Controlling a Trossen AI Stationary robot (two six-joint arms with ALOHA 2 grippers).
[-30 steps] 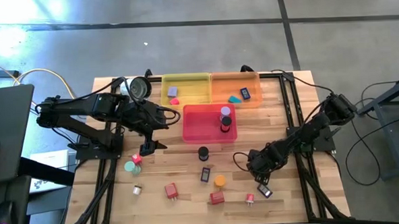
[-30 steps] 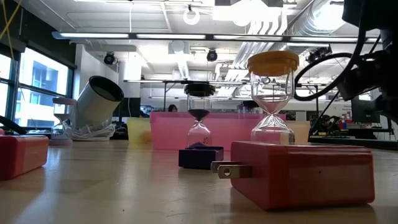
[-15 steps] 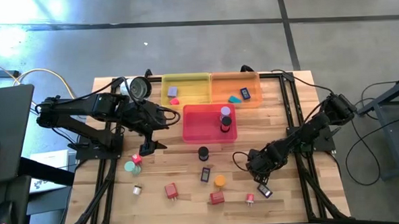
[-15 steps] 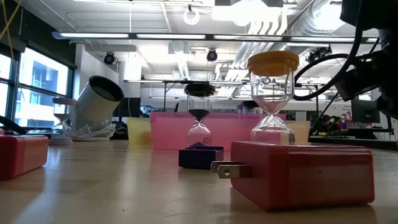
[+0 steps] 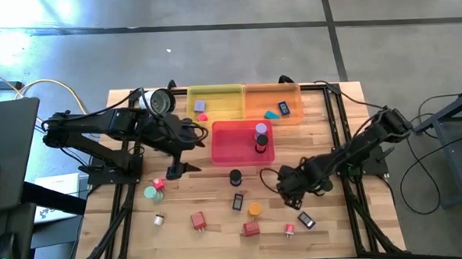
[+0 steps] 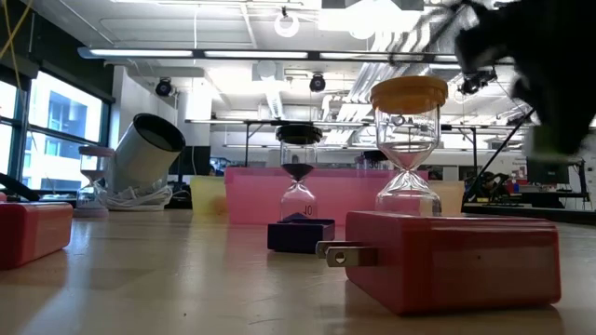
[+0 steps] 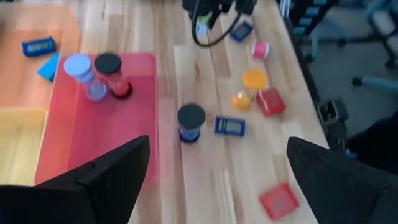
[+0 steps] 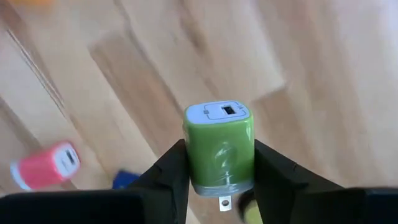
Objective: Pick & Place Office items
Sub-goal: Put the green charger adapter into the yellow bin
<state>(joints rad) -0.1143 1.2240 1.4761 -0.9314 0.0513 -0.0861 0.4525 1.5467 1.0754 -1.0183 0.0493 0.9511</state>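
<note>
My right gripper (image 5: pixel 288 188) is shut on a green charger block (image 8: pixel 219 146) and hangs over the table's near right part. My left gripper (image 5: pixel 175 165) is open, its fingers spread wide, beside the pink tray's (image 5: pixel 226 155) left near corner; it holds nothing. A black hourglass timer (image 5: pixel 235 177), a dark rectangular piece (image 5: pixel 238 201), an orange timer (image 5: pixel 254 210) and red blocks (image 5: pixel 197 220) stand or lie on the wood. The pink tray holds a lilac timer (image 7: pixel 79 68) and a black timer (image 7: pixel 111 68). My right gripper pinches the green charger block between its two fingers (image 8: pixel 171 171), one on each of its opposite side faces (image 8: pixel 194 163). The end with the port (image 8: pixel 219 111) points toward the wrist. A metal prong (image 8: pixel 222 202) shows at the far end. The block is lifted clear of the table.
Yellow tray (image 5: pixel 214 93) and orange tray (image 5: pixel 272 89) sit along the far edge, the orange one holding teal and blue pieces. A round silver-rimmed object (image 5: pixel 162 101) lies far left. Teal, pink and small grey pieces (image 5: pixel 151 193) sit near left. A dark piece (image 5: pixel 306 219) and a small red one (image 5: pixel 289 231) lie near right.
My right gripper, shut on the green block, has swung toward the table's left and far edge, away from the dark piece near the near edge. It shows blurred in the low view. My left arm has moved slightly.
</note>
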